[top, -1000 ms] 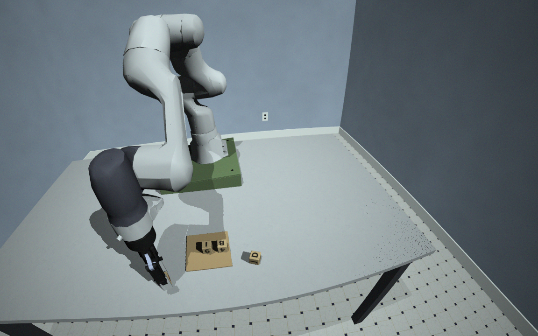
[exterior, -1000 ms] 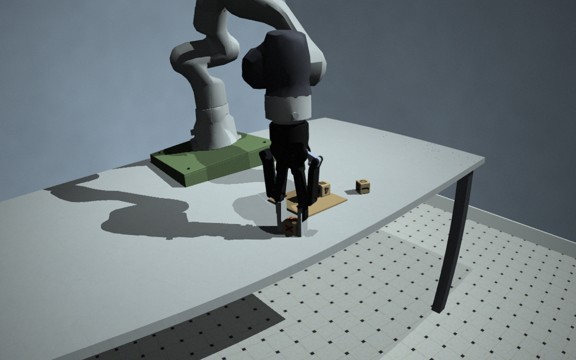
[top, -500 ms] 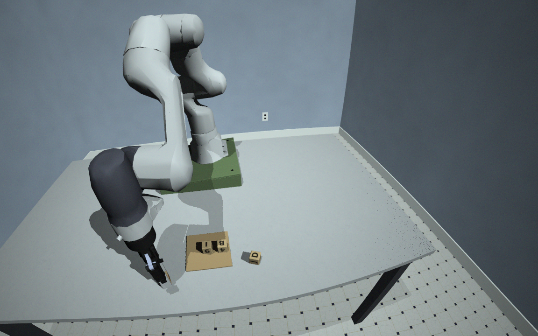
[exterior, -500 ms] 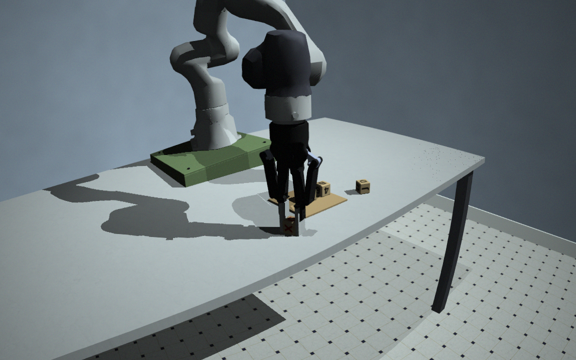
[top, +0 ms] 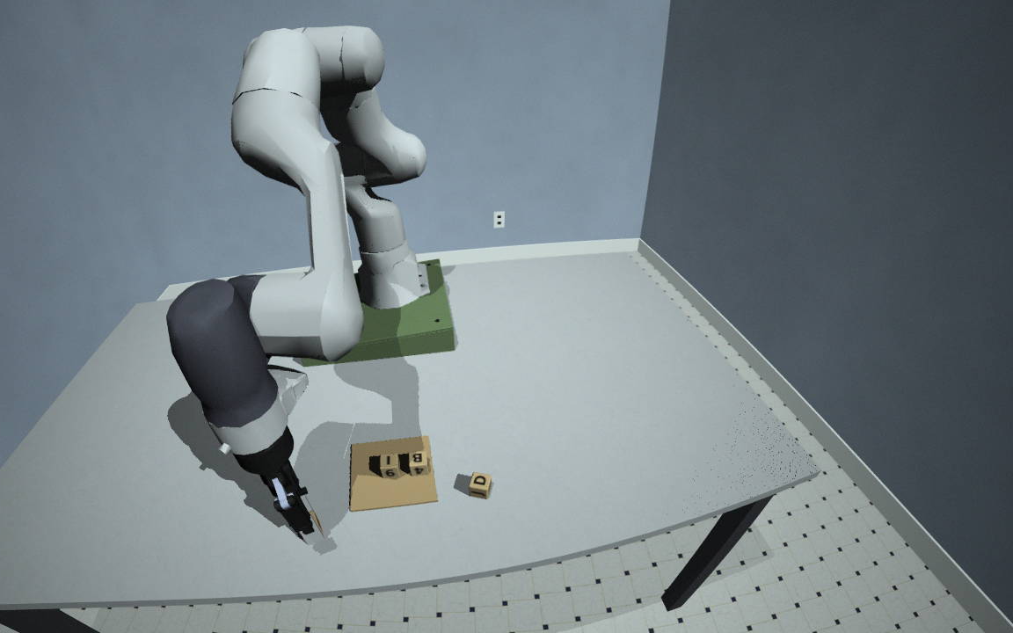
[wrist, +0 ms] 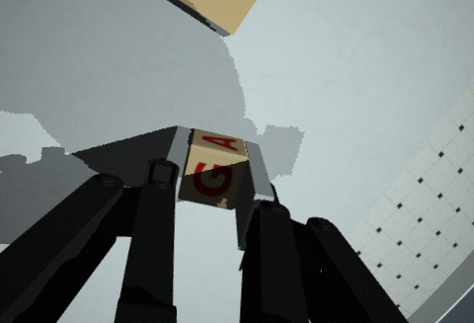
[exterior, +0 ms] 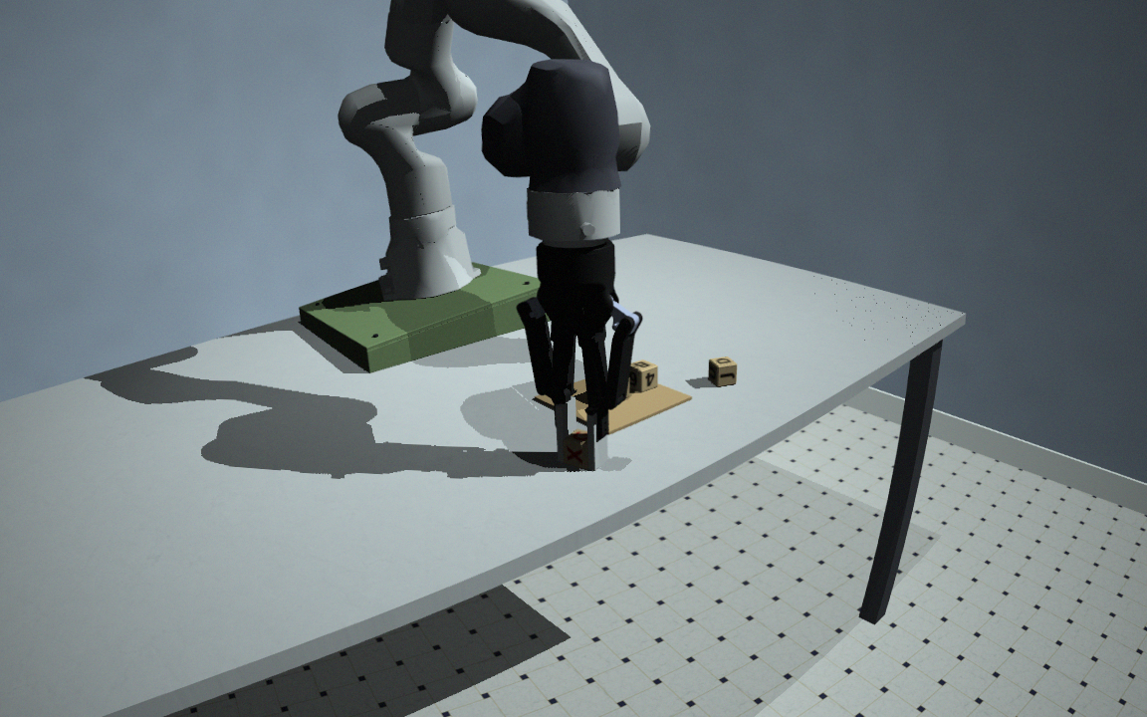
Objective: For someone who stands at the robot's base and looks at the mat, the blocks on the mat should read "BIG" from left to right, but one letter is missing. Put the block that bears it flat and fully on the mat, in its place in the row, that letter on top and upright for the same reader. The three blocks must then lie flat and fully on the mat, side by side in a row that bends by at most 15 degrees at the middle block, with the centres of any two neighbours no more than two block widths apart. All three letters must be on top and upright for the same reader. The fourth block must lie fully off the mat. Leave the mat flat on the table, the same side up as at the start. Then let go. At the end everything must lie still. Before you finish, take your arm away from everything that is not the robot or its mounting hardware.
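The claw [wrist: 215, 184] grips the G block [wrist: 212, 177] between its fingers, down on the counter [top: 573, 377] just beside the mat [top: 392, 491], off its edge. On the mat stand the B block [top: 416, 461] and I block [top: 386, 464], with a small gap between them.

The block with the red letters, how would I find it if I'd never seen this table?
Start at the tan mat near the table's front edge. Beside it, off the mat, the pincer pinches one block. It alone has red letters, G and A; the others are printed black.
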`<state>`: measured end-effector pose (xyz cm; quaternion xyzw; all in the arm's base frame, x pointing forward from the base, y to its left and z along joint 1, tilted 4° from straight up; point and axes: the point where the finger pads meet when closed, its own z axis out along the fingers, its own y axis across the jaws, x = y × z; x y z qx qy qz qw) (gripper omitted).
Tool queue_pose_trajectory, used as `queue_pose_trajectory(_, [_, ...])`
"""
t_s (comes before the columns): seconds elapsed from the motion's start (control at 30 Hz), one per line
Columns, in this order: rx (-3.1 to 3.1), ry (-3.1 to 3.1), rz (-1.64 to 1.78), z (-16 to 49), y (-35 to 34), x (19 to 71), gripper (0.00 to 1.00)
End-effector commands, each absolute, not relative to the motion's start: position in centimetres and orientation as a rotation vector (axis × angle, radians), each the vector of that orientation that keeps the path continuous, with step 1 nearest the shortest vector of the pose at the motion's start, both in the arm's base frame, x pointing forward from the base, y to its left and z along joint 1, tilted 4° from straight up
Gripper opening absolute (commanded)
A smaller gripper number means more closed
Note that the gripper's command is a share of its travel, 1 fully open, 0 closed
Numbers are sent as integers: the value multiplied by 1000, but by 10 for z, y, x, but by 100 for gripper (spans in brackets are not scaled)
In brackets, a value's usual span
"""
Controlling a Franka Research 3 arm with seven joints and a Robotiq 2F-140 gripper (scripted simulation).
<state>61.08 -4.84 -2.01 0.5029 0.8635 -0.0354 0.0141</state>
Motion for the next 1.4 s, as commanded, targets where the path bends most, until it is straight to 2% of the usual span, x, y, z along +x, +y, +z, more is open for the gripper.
queue_pose_trajectory(0.0, [1561, 2689, -106, -20, -48, 612, 16])
queue_pose_trajectory(0.67, [1561, 2689, -106, -17, -48, 612, 16])
queue_pose_trajectory(1.03, [1561, 2689, -106, 50, -43, 613, 16])
queue_pose_trajectory(1.37, [1561, 2689, -106, 80, -41, 613, 16])
